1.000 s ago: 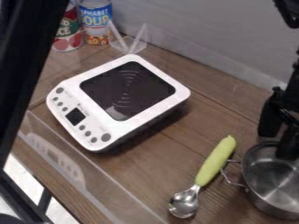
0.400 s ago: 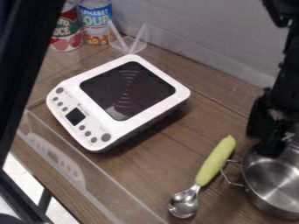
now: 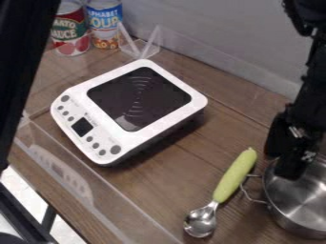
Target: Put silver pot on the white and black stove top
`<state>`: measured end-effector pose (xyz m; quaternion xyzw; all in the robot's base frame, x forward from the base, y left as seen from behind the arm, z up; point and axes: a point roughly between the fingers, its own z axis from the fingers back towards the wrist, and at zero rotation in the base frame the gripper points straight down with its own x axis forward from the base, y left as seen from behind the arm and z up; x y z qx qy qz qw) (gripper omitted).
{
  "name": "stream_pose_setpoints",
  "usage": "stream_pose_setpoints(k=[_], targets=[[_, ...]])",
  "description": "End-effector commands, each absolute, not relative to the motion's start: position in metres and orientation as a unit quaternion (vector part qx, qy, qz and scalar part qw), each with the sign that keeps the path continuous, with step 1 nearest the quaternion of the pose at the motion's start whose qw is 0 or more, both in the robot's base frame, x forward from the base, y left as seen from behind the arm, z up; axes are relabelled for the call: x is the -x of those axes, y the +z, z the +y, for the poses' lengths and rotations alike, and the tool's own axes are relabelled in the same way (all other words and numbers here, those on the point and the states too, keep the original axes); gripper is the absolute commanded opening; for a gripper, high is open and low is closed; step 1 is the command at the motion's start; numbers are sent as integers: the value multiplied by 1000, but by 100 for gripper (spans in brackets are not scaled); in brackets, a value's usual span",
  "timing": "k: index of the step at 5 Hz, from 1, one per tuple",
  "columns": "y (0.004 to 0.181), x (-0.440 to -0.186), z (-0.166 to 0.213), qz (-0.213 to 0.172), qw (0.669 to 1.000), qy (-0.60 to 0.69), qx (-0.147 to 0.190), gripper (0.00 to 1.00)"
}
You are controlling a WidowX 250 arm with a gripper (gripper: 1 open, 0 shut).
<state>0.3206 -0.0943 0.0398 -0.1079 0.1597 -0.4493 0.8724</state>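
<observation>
The small round shiny steel pot (image 3: 296, 202) sits on the brown wooden table (image 3: 159, 172), close to us, and part of it is cut off at the picture's edge. Its little loop handle sticks out to the left, toward the silver metal scoop with the yellow-green handle (image 3: 220, 193). The pot is round, so it has no long side. The open black gripper (image 3: 293, 148) is over the pot's far side and hides some of it. The scoop lies between the pot and the square white stove with black glass (image 3: 130, 110). Beyond the pot, past the stove, are two food cans (image 3: 90, 24).
</observation>
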Motion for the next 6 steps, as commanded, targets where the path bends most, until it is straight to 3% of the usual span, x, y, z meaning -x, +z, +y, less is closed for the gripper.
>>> stream_pose_setpoints(k=[1,3,4,5,6], targets=[[59,-336,-100,124,889,-428,104,100],[50,-323,-117,135,870,-462,108,100],[48,-322,-105,142,866,-467,109,100],[49,-320,-91,149,862,-472,108,0],[52,-320,-89,154,861,-473,110,100]])
